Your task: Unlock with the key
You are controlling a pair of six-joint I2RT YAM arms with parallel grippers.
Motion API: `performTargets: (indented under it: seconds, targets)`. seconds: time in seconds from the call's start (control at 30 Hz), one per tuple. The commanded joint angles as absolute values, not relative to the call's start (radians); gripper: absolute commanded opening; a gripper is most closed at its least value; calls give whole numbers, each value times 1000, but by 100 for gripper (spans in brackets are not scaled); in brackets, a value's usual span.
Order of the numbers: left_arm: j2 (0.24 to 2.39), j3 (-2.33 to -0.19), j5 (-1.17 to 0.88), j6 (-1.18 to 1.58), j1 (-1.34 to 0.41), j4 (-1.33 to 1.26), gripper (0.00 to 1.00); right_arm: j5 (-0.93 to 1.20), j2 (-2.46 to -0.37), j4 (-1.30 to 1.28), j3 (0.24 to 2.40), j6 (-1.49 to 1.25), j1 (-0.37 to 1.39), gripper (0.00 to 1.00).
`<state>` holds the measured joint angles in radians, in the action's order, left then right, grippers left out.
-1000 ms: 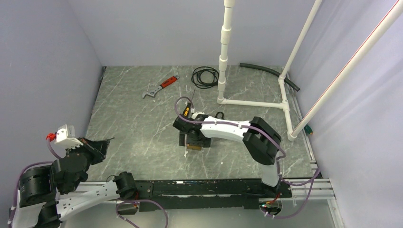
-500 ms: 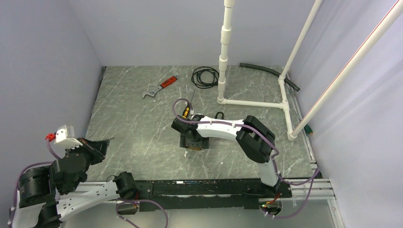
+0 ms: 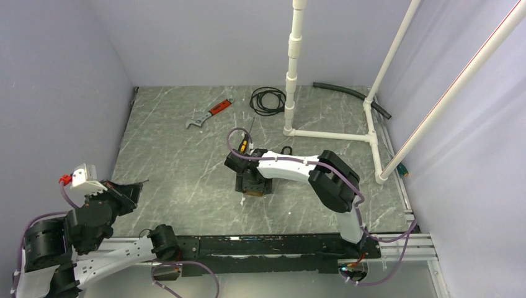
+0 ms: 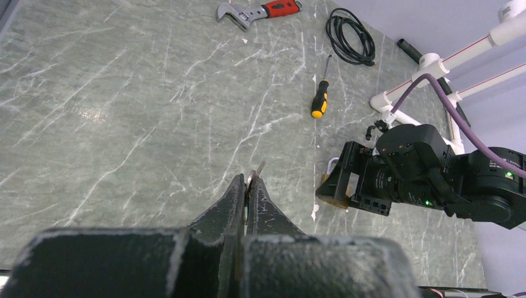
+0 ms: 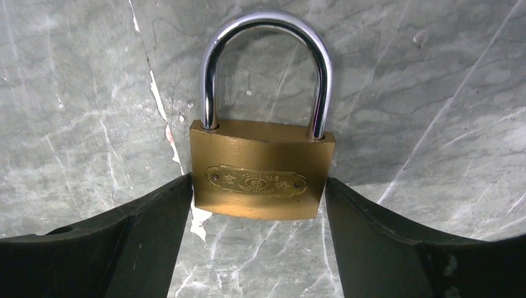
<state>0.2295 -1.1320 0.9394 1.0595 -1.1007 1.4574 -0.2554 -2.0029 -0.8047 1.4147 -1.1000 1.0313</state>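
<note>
Only the right wrist view shows the padlock (image 5: 260, 180) plainly. It has a brass body with an oval embossed plate and a chrome shackle seated at both ends, and it lies flat on the marbled table (image 5: 74, 93). The right gripper (image 5: 257, 186) straddles it, one finger against each side of the body. From the top view that gripper nearly covers the padlock. The left wrist view shows the left gripper (image 4: 248, 186), well apart from the padlock, pressed together on the key (image 4: 258, 167), whose thin silver tip pokes out. A screwdriver (image 4: 320, 96) lies beyond the padlock.
</note>
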Motion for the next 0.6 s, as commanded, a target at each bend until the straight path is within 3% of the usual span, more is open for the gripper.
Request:
performTargets:
  seconds: [0.0,0.4,0.57]
  targets:
    - [226,-1127,945,1052,-1097,1434,0,-263,-2031,-739,1384,-1092,999,81]
    - [227,-1127,947,1057,-1095,1436,0,-243,-2034,-706,1349,-1069,994,75]
    - [230,-1127,947,1058,-1095,1437,0,-220,-1999,-671,1310,-1067,999,59]
